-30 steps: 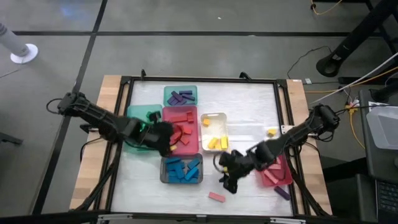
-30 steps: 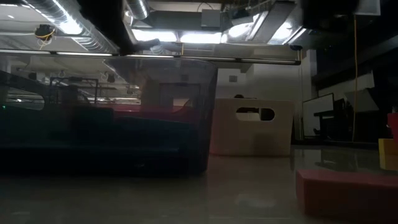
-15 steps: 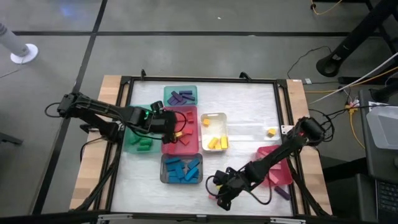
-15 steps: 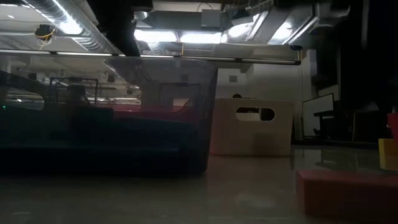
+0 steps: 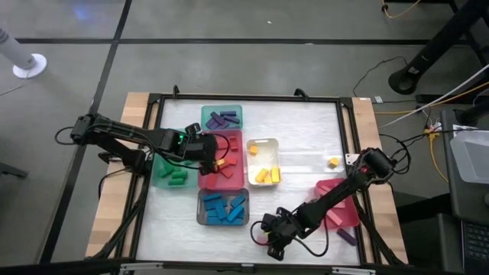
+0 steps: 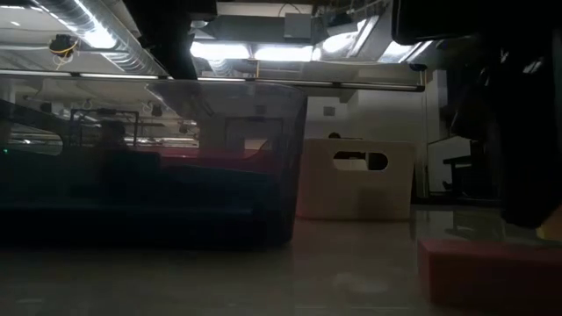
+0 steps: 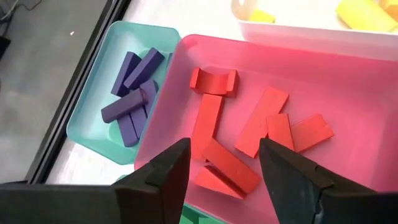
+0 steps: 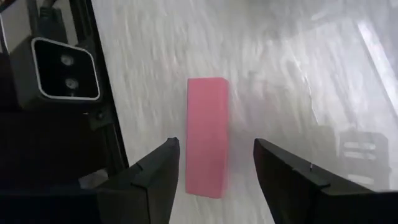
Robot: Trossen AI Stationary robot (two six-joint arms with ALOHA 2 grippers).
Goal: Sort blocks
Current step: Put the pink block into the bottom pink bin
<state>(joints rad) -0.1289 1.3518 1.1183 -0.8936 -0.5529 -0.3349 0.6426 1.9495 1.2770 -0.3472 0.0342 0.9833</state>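
My right pincer [image 8: 214, 165] spread over pink bar [image 8: 208, 137] on surface [image 8: 280, 68], lined up to grab. Left pincer [image 7: 224, 165] spread, empty, above red tray [image 7: 348, 81].

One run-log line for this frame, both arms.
left gripper: open, empty, over red tray | right gripper: open, straddling pink block on table | not grasped yet

Right claw [image 5: 270, 243] swung from mid-desk beside the white tray [image 5: 262, 143] down to the near edge, fingers now spread over the pink block [image 8: 208, 137], while left claw [image 5: 208, 153] shifted from the red tray's [image 5: 238, 182] near-left part to its far side.
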